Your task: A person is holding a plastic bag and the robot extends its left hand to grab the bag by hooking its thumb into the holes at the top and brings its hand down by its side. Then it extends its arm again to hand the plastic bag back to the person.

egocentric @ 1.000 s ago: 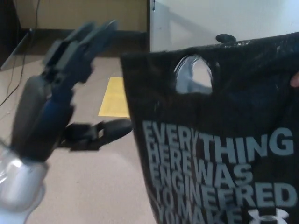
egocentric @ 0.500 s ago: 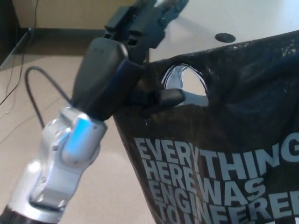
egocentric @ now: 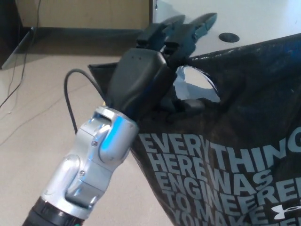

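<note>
1. Head view: the left hand's two fingers stretch straight and apart from the thumb, above the bag's top edge, clamped on nothing.
2. The thumb points across the bag at the lower rim of the hole; its tip sits at or just inside the opening, but I cannot tell whether it has passed through.
3. The step in hand looks like the hooking of the thumb into the hole, not yet a carry.
4. The next move calls for pushing the thumb fully through, then closing the fingers over the top edge before lowering the arm.
5. The bag hangs upright at right, its top edge slanting up to the right and running out of frame; whoever holds it is not in view.
6. Open floor lies to the left and below the forearm, giving room to bring the hand down; a cable loops just beside the wrist and could snag.
7. The right hand does not show.
</note>
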{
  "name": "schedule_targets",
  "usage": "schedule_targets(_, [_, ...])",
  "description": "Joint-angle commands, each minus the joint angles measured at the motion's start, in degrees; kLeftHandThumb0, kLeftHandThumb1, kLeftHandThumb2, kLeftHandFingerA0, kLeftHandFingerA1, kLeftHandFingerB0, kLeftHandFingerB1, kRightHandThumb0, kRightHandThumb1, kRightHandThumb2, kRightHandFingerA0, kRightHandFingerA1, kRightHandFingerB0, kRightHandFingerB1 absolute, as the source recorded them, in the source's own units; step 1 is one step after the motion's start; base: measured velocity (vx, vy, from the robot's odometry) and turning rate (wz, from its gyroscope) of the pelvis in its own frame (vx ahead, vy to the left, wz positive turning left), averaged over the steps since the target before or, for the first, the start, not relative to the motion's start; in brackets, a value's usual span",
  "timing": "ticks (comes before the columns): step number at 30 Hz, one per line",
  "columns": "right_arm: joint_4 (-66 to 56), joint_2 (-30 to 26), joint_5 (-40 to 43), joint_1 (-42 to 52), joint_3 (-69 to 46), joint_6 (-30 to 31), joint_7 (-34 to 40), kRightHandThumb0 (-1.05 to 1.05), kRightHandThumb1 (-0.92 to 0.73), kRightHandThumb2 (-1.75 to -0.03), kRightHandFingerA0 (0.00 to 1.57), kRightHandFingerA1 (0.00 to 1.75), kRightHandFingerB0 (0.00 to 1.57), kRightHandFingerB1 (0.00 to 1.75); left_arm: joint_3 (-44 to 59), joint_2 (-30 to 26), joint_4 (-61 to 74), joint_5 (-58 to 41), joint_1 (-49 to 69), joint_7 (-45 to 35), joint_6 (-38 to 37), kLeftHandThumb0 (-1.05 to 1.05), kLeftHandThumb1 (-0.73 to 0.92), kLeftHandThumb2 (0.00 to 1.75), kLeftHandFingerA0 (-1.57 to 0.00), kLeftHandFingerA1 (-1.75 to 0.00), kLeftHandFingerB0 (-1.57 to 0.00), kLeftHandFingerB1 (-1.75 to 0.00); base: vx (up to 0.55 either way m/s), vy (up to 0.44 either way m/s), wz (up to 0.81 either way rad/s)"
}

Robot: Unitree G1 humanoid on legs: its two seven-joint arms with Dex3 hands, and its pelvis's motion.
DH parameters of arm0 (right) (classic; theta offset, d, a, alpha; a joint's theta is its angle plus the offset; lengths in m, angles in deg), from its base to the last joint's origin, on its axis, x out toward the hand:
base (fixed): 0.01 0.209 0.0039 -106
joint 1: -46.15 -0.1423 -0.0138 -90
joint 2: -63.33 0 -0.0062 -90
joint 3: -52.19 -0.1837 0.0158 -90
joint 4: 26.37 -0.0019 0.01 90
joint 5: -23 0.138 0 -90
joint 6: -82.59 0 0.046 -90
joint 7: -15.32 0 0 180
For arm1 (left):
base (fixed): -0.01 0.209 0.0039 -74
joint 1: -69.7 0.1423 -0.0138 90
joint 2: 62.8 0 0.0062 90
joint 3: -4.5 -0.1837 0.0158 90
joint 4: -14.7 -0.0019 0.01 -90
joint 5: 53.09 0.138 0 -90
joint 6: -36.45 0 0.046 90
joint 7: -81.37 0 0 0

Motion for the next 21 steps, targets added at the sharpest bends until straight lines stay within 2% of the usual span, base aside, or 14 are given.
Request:
schedule_targets(1, [0.29,-1.19,0.18,0.01,-0.46,-0.64,-0.35,-0.3,-0.67,-0.6,0.69,0.46,0.62,0.41,0.57,0.41,-4.18,1.11,-2.97,2.92,0.15,-0.31,0.31,0.87,-0.01,-0.49,0.0,-0.47,0.0,0.0,0.0])
schedule_targets(3, [0.37,-1.31,0.16,-0.36,-0.53,-0.84,-0.26,-0.31,-0.66,-0.59,0.69,0.46,0.63,0.42,0.81,0.6,-7.14,1.62,-5.16,5.54,-1.34,-0.29,0.3,0.88,-0.07,-0.5,-0.06,-0.5,0.0,0.0,0.0])
schedule_targets(4, [0.38,-1.1,0.34,-1.1,-0.75,-0.16,-0.17,-0.3,-0.66,-0.6,0.69,0.46,0.63,0.42,0.98,0.97,-9.2,1.67,-6.86,7.28,-1.96,-0.59,0.42,0.7,-0.24,-0.42,-0.14,-0.36,0.0,0.0,0.0])
schedule_targets(8, [0.6,-0.5,-0.02,-0.04,-0.39,-0.37,0.23,-0.35,-0.64,-0.61,0.68,0.46,0.61,0.41,0.03,1.97,-11.41,4.1,-8.15,13.57,-3.52,-0.59,0.42,0.72,-0.39,-0.46,-0.24,-0.4,0.0,0.0,0.0])
schedule_targets(9, [0.65,-0.51,0.03,0.06,-0.43,-0.72,0.23,-0.3,-0.67,-0.6,0.69,0.45,0.63,0.42,-0.2,2.34,-12.02,4.77,-8.7,15.65,-4.12,-0.5,0.5,0.56,-0.48,-0.39,-0.33,-0.31,0.0,0.0,0.0])
schedule_targets(10, [0.56,-0.54,0.06,0.26,-0.44,-0.73,0.21,-0.31,-0.67,-0.6,0.69,0.45,0.63,0.42,-0.29,2.7,-12.33,4.84,-8.83,16.7,-4.51,-0.55,0.43,0.72,-0.42,-0.48,-0.3,-0.41,0.0,0.0,0.0])
schedule_targets(11, [0.39,-0.55,0.04,0.5,-0.41,-0.52,0.21,-0.31,-0.67,-0.6,0.69,0.45,0.63,0.42,-0.3,3.01,-12.5,4.62,-8.75,17.16,-4.73,-0.55,0.43,0.72,-0.42,-0.48,-0.3,-0.41,0.0,0.0,0.0])
schedule_targets(12, [0.39,-0.73,-0.15,0.6,-0.27,-0.43,0.29,-0.31,-0.67,-0.6,0.69,0.46,0.63,0.41,-0.43,3.31,-12.92,4.87,-8.92,18.05,-4.82,-0.47,0.51,0.56,-0.49,-0.39,-0.36,-0.32,0.0,0.0,0.0])
schedule_targets(14, [0.25,-1.18,-0.03,0.27,-0.38,-0.67,-0.19,-0.31,-0.67,-0.6,0.68,0.46,0.62,0.42,-0.63,3.48,-14.39,5.96,-10.16,20.69,-5.34,-0.47,0.53,0.56,-0.53,-0.4,-0.39,-0.33,0.0,0.0,0.0])
schedule_targets(15, [0.5,-1.45,-0.25,-0.51,-0.24,-1.1,-0.35,-0.31,-0.67,-0.59,0.69,0.46,0.62,0.41,-0.44,3.45,-15.54,6.17,-11.23,22.21,-5.88,-0.52,0.45,0.75,-0.49,-0.51,-0.36,-0.44,0.0,0.0,0.0])
schedule_targets(19, [0.37,-1.73,-0.25,0.08,-0.2,-1.07,-0.64,-0.31,-0.66,-0.6,0.7,0.47,0.63,0.42,-0.37,3.48,-15.09,6.04,-10.45,23.0,-5.78,-0.5,0.48,0.77,-0.46,-0.5,-0.36,-0.45,0.0,0.0,0.0])
schedule_targets(21, [0.54,-1.73,-0.41,0.19,-0.05,-1.28,-0.55,-0.34,-0.65,-0.6,0.69,0.47,0.62,0.41,-0.01,3.1,-15.5,5.91,-10.06,25.24,-7.18,-0.51,0.5,0.79,-0.5,-0.51,-0.4,-0.46,0.0,0.0,0.0])
